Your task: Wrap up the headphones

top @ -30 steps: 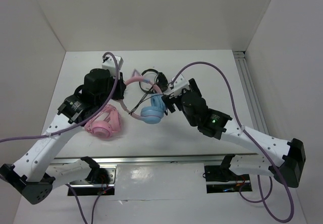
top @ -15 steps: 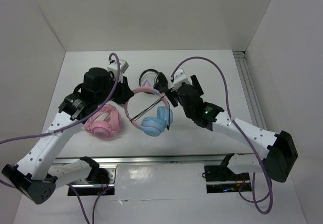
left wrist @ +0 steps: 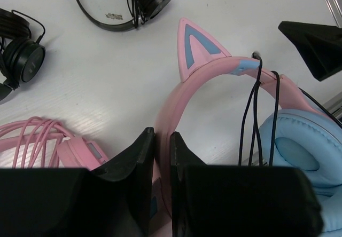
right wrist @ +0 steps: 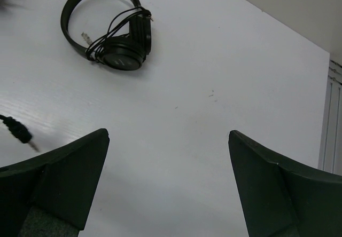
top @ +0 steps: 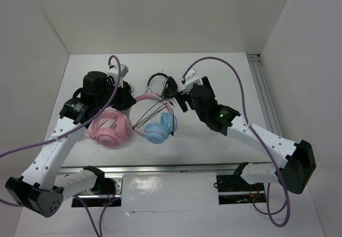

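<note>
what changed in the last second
The right tool drew back open; the black cable, no longer stretched toward it, now drapes over the headband. The left tool keeps its grip on the headphones, shifted toward the near edge. All-pink headphones unmoved.

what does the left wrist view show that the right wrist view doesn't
Only the left wrist view: the left pincer shut on the pink band of the headphones, their black cable looped over the band, the all-pink headphones, and a small black pair.
Only the right wrist view: that the right pincer is open and empty, plus a loose black plug.
Both: the white table and the black headphones with cord wound around them.
</note>
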Robot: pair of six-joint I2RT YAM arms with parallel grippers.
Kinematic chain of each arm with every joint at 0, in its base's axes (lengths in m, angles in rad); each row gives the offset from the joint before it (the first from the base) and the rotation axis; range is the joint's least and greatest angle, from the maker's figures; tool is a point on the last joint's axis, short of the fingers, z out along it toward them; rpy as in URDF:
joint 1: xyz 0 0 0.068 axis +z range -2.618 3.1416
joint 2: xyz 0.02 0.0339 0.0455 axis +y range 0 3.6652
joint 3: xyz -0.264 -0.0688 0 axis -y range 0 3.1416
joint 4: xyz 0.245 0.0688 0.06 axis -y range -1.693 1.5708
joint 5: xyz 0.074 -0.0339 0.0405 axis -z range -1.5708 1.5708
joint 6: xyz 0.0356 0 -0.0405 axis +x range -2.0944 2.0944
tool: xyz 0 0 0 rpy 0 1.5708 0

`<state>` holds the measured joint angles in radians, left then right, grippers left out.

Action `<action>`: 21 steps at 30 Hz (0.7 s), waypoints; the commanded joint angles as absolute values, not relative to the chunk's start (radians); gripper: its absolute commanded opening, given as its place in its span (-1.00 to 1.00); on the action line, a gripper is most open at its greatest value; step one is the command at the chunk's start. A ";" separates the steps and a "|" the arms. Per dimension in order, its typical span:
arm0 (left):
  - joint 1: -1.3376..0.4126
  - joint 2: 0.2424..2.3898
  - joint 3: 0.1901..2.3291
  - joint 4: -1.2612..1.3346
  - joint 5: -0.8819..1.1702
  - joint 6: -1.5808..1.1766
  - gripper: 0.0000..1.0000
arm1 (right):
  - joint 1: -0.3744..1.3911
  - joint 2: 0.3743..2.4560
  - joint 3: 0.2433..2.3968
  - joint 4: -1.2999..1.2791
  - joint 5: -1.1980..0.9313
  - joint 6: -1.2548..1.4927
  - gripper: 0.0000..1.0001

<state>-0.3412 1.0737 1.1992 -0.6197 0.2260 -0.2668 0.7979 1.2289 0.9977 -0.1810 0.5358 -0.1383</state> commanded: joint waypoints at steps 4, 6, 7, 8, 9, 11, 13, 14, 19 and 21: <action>-0.293 1.063 1.187 -0.486 0.363 -0.344 -1.00 | 0.784 1.207 1.083 -0.275 0.473 -0.095 1.00; -0.284 1.063 1.187 -0.477 0.364 -0.354 -1.00 | 0.784 1.181 1.094 -0.275 0.472 -0.083 1.00; -0.284 1.063 1.175 -0.462 0.353 -0.354 -1.00 | 0.784 1.169 1.103 -0.284 0.472 -0.083 1.00; -0.284 1.063 1.157 -0.450 0.353 -0.365 -1.00 | 0.784 1.155 1.112 -0.284 0.472 -0.074 1.00; -0.284 1.063 1.143 -0.436 0.342 -0.365 -1.00 | 0.784 1.141 1.127 -0.284 0.482 -0.065 1.00; -0.284 1.032 1.077 -0.367 0.306 -0.403 -1.00 | 0.784 1.105 1.149 -0.304 0.482 -0.052 1.00; -0.302 0.991 1.022 -0.318 0.230 -0.449 -1.00 | 0.784 1.072 1.173 -0.314 0.468 -0.043 1.00; -0.328 0.980 0.965 -0.269 0.156 -0.462 -1.00 | 0.784 1.062 1.173 -0.314 0.468 -0.043 1.00; -0.377 1.002 0.879 -0.200 0.043 -0.550 -1.00 | 0.784 1.031 1.173 -0.344 0.456 -0.034 1.00; -0.423 1.029 0.842 -0.169 -0.013 -0.583 -1.00 | 0.784 1.031 1.173 -0.353 0.456 -0.025 1.00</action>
